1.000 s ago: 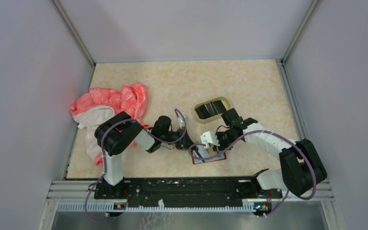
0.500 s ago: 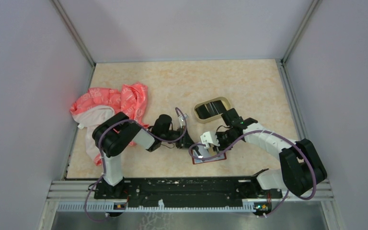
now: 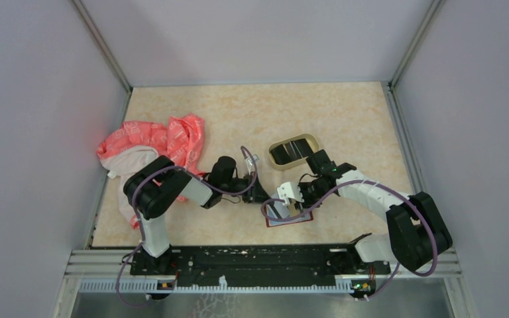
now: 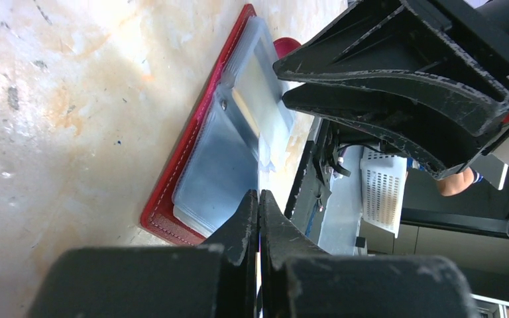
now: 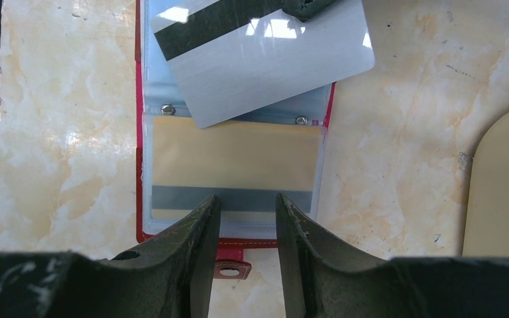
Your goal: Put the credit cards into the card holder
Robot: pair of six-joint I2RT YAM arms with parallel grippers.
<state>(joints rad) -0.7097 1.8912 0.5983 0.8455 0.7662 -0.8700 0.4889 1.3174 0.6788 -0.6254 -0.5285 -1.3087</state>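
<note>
ONE CARD IN, ONE ON THE WAY: The open red card holder [image 5: 138,199] lies flat on the table [image 3: 238,119], just ahead of the arm bases. A gold-tan card [image 5: 232,156] is seated in its right clear sleeve.

Over the past second only the left arm [image 3: 172,189] has moved. Its elbow has swung outward, away from the holder, while its fingertips have kept to the holder's left edge. The right arm [image 3: 371,192] has not shifted. That suggests the card is being worked in slowly rather than let go.

A grey-white card [image 5: 265,66] with a dark stripe lies askew over the holder's left sleeve and is not yet squared in. Whether it sits under the plastic cannot be told.

The right gripper [image 5: 246,199] hangs over the holder's right edge, fingers a narrow way apart with nothing between them, seemingly steadying the holder. The left gripper [image 4: 259,195] reaches in low from the holder's left with jaws fully closed, tips at the askew card's edge. Whether they pinch the card is unclear.

Beyond the holder, a tan tray [image 5: 497,199] holds more dark cards [image 3: 290,151]. Well to the holder's left lies a pink cloth [image 3: 152,142].
</note>
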